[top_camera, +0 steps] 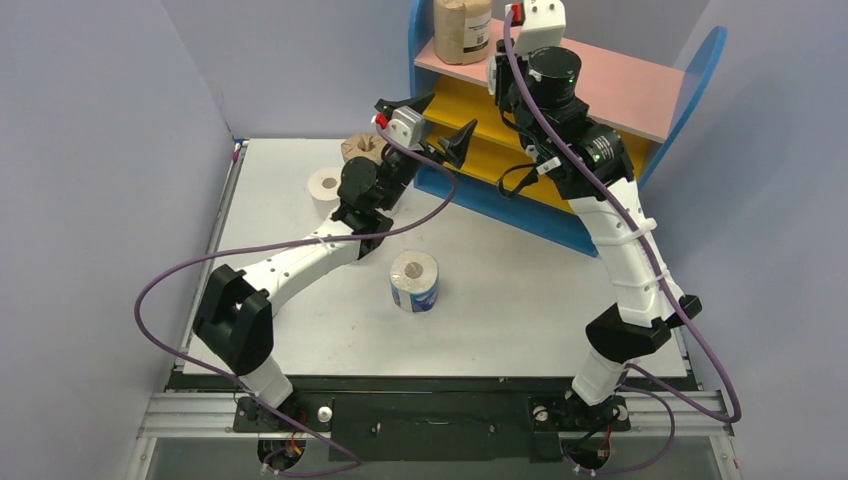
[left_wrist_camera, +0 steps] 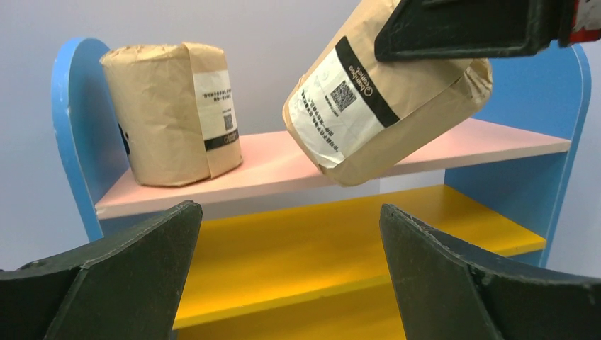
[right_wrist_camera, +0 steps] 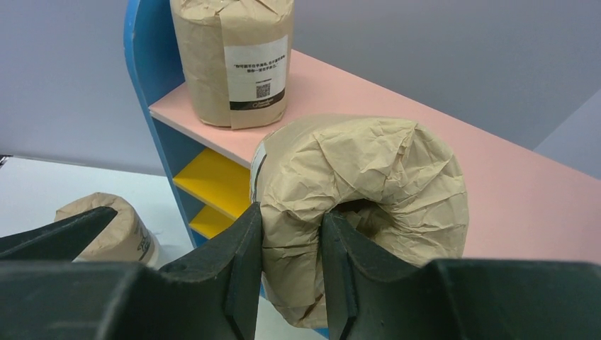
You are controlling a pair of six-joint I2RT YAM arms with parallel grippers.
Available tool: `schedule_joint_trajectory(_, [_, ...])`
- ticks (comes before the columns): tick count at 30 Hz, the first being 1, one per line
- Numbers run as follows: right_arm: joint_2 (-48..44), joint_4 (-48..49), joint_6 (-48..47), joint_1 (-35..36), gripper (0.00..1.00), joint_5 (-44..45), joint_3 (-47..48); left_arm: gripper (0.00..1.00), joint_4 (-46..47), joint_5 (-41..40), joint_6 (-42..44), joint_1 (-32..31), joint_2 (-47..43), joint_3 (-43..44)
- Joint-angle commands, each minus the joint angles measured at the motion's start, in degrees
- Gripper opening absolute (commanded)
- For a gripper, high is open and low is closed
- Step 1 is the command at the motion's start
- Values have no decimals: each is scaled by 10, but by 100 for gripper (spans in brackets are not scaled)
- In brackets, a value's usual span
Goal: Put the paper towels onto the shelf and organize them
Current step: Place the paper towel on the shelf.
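Clenched with right gripper (right_wrist_camera: pixel 290 234) on tilted brown-wrapped roll (right_wrist_camera: pixel 368 177), one finger inside core; low over pink top board (right_wrist_camera: pixel 496 184), right of upright brown roll (right_wrist_camera: pixel 234 57). Needs axis stood vertical. Nothing in released left gripper (left_wrist_camera: pixel 289 209)

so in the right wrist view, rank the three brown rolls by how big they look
1. held brown roll, nearest the camera
2. upright brown roll on the pink board
3. third brown roll on the table, partly hidden
Nearness may explain the ranking.
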Motion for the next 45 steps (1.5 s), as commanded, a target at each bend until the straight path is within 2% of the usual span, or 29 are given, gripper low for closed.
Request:
schedule_joint_trajectory(1, [-7,88,-19,-10,24,-4,20,96,43,16,24,3,32,66])
schedule_joint_trajectory(11, [7,111,5,-27,25,-33,8,96,64,64,65,0,100,137])
schedule_joint_trajectory(36, [-5,104,54,-57,29,-85,-49,96,67,61,71,-10,179,223])
schedule_joint_trajectory(45, [-3,100,65,-66,34,-110,-45,96,48,67,72,-6,195,249])
